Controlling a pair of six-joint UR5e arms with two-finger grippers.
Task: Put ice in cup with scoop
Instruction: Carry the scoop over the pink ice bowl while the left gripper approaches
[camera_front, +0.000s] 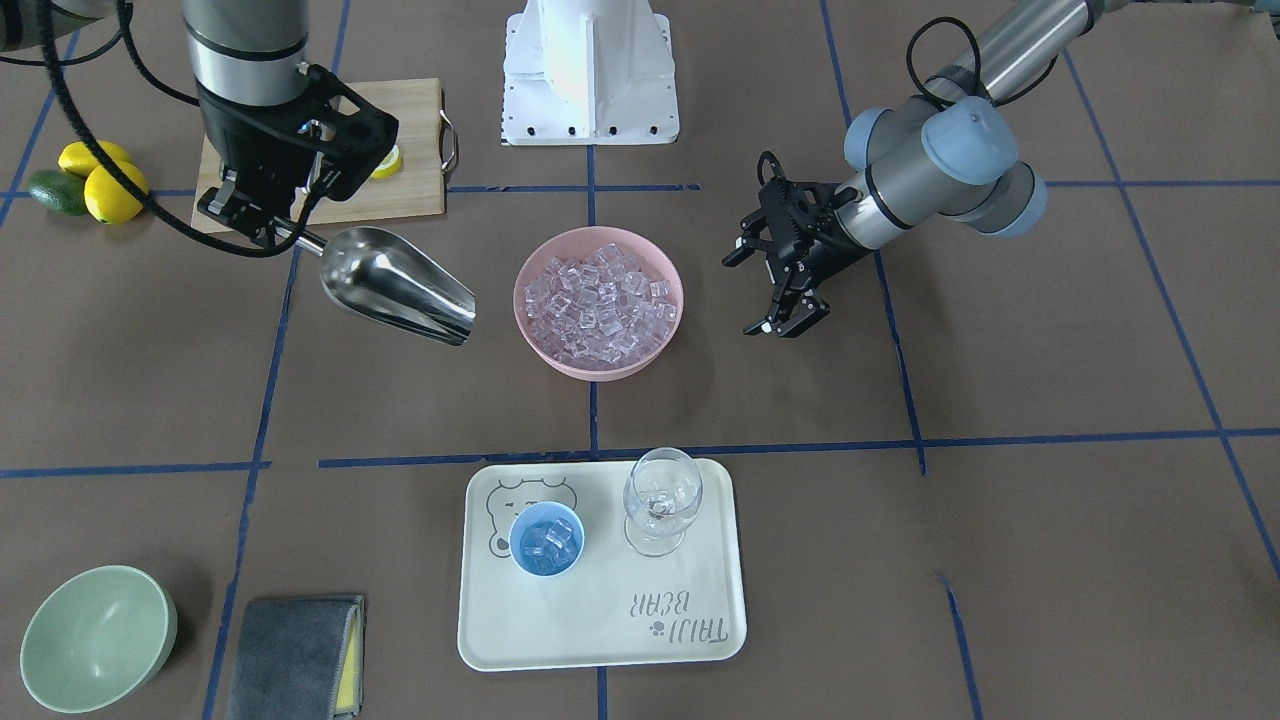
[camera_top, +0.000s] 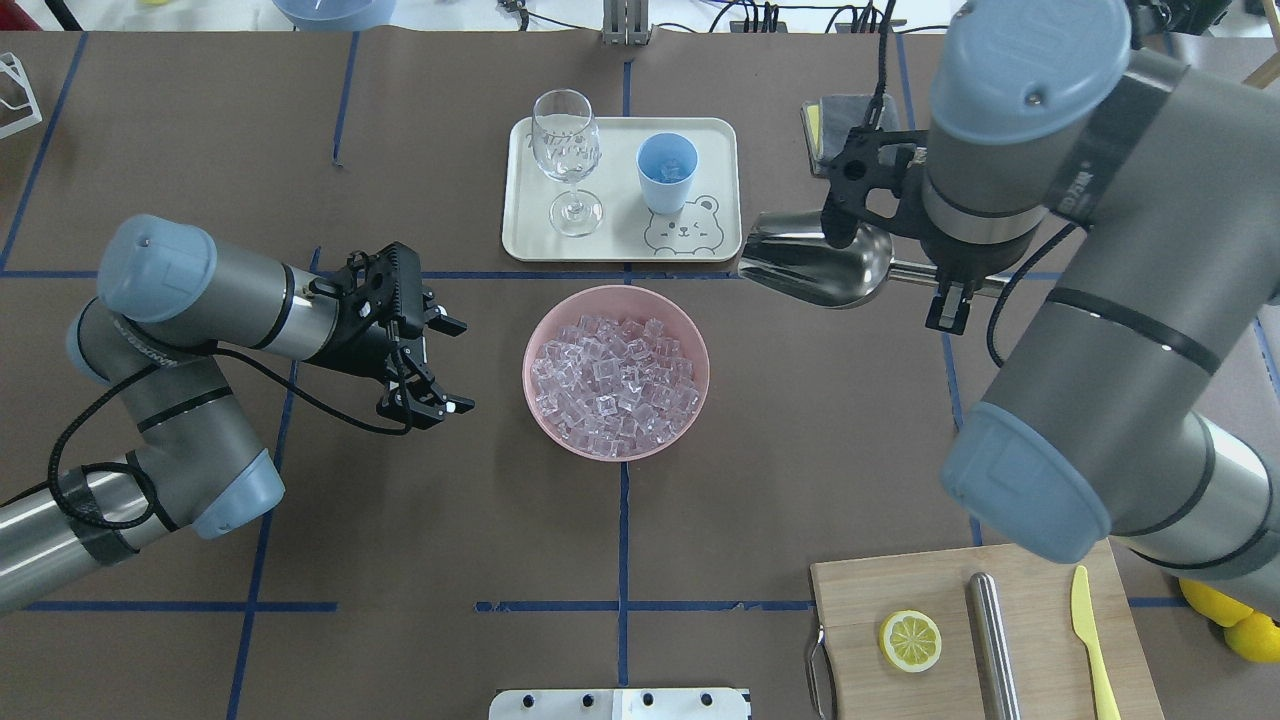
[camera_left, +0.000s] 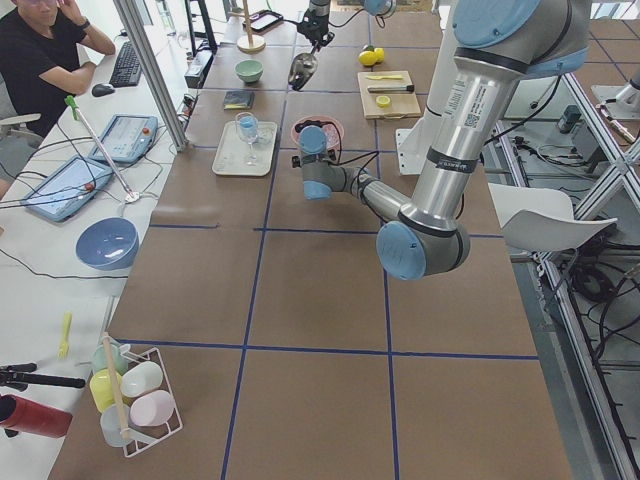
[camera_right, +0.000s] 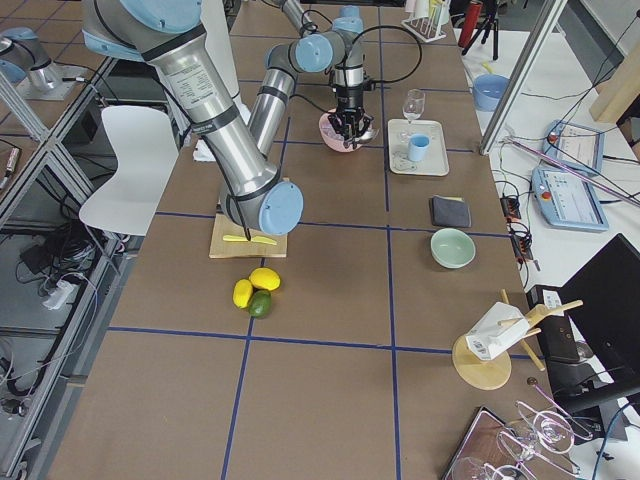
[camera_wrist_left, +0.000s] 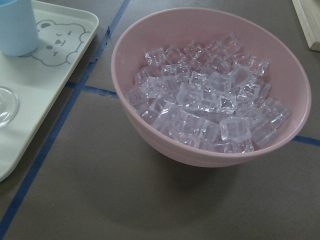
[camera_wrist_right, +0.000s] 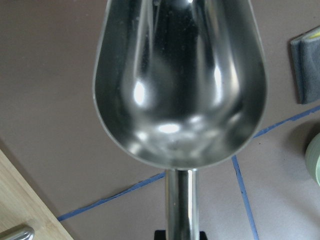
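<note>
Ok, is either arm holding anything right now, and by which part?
The right gripper holds the scoop by its thin rod handle. The left gripper is open and holds nothing.

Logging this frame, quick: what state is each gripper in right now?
Left gripper: open, holding nothing.
Right gripper: shut on the handle of the scoop, which is empty.

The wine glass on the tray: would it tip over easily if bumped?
Probably: the wine glass stands on a thin stem and small foot, wide bowl on top. It looks like thin clear glass, so likely fragile. On the smooth tray it might also slide.
</note>
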